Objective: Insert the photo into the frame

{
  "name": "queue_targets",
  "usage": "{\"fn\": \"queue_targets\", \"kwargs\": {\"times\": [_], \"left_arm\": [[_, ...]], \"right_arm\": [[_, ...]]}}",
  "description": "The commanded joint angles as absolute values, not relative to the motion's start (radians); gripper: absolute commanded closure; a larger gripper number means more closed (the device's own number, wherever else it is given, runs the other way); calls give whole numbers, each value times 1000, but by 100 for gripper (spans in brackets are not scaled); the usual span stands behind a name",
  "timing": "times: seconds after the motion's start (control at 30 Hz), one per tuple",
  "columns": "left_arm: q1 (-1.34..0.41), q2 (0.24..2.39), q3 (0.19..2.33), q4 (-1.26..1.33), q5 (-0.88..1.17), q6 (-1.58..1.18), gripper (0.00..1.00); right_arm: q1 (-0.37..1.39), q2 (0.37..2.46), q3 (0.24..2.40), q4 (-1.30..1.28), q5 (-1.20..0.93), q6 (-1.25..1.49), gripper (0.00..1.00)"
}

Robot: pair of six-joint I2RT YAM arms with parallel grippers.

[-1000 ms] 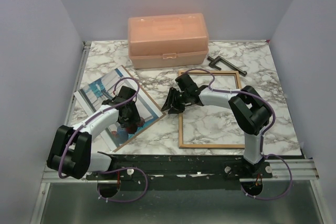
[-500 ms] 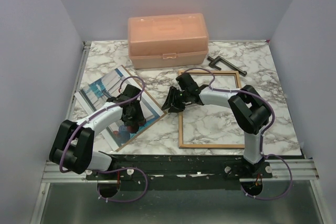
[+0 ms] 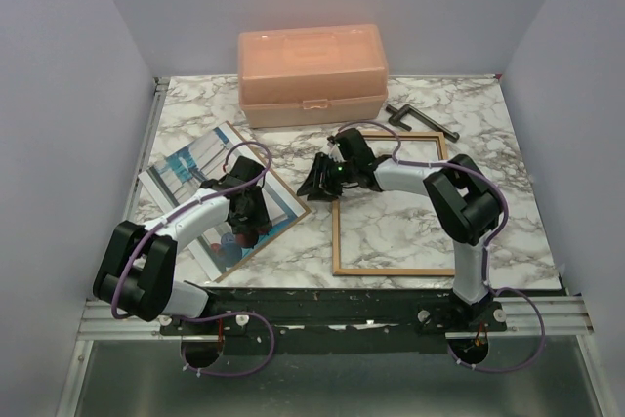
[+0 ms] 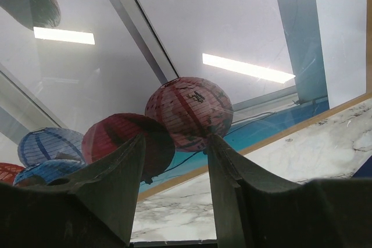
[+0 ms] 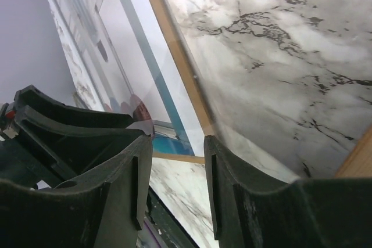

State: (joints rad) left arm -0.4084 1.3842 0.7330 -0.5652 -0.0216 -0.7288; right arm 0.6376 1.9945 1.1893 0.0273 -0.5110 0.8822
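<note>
- Teal-and-white photo (image 3: 192, 165) lies face up on the left half of the desk (image 3: 508, 202). It is turned diagonal and sits on a brown board (image 4: 290, 128) that shows only as a thin edge round it.
- The left wrist view gives the most print detail: red and blue balloons (image 4: 186, 111) and a glossy surface with streaks of glare. In the top view the balloons show too, but small.
- Left fingers (image 4: 110, 190) are over the near-right part of the photo, partway apart. The balloons show through the gap and nothing is clamped. Cannot tell if the tips touch the print.
- Frame (image 3: 391, 271) lies flat on the desk to the right of the photo, apart from it. The tan wood side is up and marble shows through the opening.
- Right fingers (image 5: 232, 196) are partway apart with nothing between them. The top view puts them in the gap between the board and the frame's left rail, toward the far end, pointing at the photo. Cannot tell if they touch the rail.
- The right wrist view looks across bare marble to the photo's corner and the board edge, with a sliver of tan frame wood at lower right. The whole frame shows in the top view alone.
- Peach plastic box (image 3: 312, 70), lid shut, stands at the far edge of the desk.
- Black clamp-like tool (image 3: 420, 121) lies right of the box, just beyond the frame's far rail. Neither wrist view shows the box or the tool.
</note>
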Motion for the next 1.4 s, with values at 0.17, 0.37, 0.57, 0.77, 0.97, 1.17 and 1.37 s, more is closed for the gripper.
{"fn": "queue_targets", "kwargs": {"times": [0.17, 0.37, 0.57, 0.77, 0.97, 1.17, 1.37], "left_arm": [[-423, 1414, 745, -575, 8, -724, 52], [-428, 1418, 749, -580, 8, -724, 52], [-431, 1422, 753, -582, 8, -723, 52], [-434, 1426, 756, -585, 8, -723, 52], [-437, 1428, 758, -587, -18, -721, 52], [-439, 1429, 760, -589, -20, -719, 52], [-440, 1431, 762, -591, -20, -718, 52]], "right_arm": [[641, 2027, 1232, -62, -451, 799, 53], [641, 2043, 1244, -126, -372, 762, 52], [641, 2065, 1258, -156, -361, 740, 51], [642, 2104, 1225, -23, -547, 805, 51], [642, 2118, 1196, 132, -686, 884, 52], [641, 2109, 1164, 269, -778, 975, 53], [642, 2103, 1150, 303, -805, 998, 54]]}}
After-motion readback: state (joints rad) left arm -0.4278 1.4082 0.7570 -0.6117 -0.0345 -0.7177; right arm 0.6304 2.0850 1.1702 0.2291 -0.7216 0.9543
